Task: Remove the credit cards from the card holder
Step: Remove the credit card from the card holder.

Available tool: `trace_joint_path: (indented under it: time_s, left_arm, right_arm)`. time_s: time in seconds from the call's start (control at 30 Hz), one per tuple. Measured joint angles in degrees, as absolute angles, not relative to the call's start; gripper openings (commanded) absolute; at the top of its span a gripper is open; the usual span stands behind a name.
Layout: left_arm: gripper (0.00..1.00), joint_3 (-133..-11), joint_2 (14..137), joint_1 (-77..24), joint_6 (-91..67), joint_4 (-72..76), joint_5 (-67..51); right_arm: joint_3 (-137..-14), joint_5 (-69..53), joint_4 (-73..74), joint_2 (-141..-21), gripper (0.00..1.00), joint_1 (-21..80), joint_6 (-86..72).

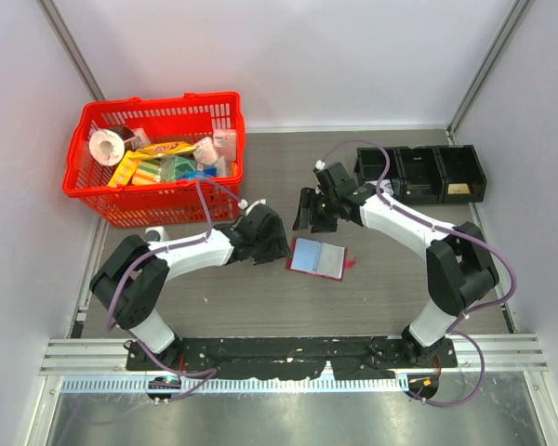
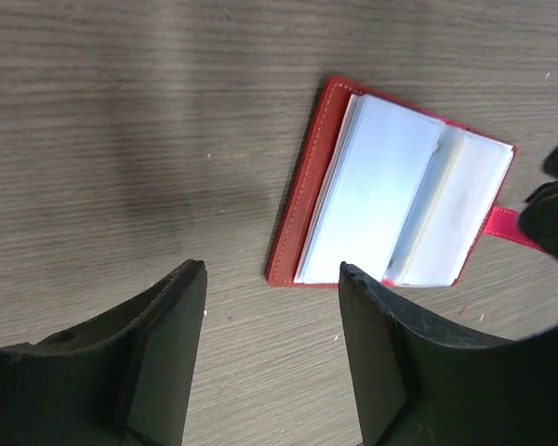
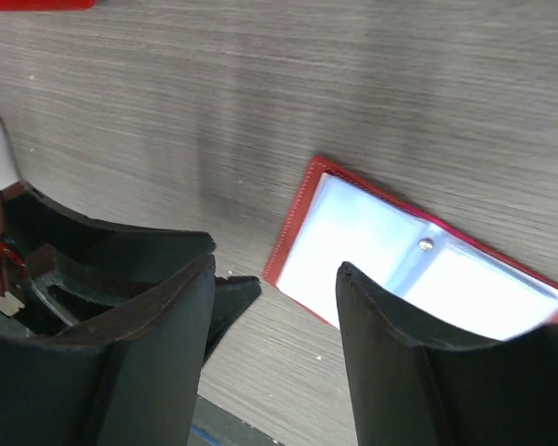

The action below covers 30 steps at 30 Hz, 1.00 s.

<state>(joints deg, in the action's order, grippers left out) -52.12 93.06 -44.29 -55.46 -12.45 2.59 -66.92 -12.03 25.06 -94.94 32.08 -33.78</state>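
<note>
The holder is lying open on the table, between the arms. The left gripper, wide and empty, is hovering just left of it. The right gripper, also wide, is hanging at its far edge. No card is lying out yet, so next one claw probably needs to pin the holder while the other pinches a card edge.

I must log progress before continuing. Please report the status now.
Left tool open, empty. Right tool open, empty. Card holder lies spread open, near both; no cards out yet. Basket stands apart, not blocking.
</note>
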Motion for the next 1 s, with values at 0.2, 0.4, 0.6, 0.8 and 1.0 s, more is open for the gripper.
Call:
trace_joint_path:
  time_s: [0.2, 0.4, 0.6, 0.8, 1.0]
  left_arm:
    - [0.59, -54.41, 93.62, -44.01, -54.17, -13.15, 2.15]
    - [0.56, -59.13, 97.30, -44.01, -51.94, -15.18, 0.75]
    - [0.54, -61.91, 101.01, -44.03, -48.93, -19.31, -0.93]
    - [0.52, -63.83, 102.91, -44.07, -46.50, -22.85, -1.37]
    - [0.51, -65.08, 103.77, -44.21, -45.34, -24.45, -1.39]
  right_arm:
    - [-70.08, -5.50, 32.88, -94.94, 0.64, 29.91, -27.24]
    - [-69.60, -3.03, 37.98, -96.33, 0.64, 25.61, -22.06]
    - [-69.17, -2.98, 39.48, -98.61, 0.63, 25.26, -18.11]
    - [-68.88, -4.10, 39.46, -100.62, 0.60, 25.21, -15.73]
    - [-67.20, -4.84, 39.05, -101.43, 0.57, 25.10, -14.52]
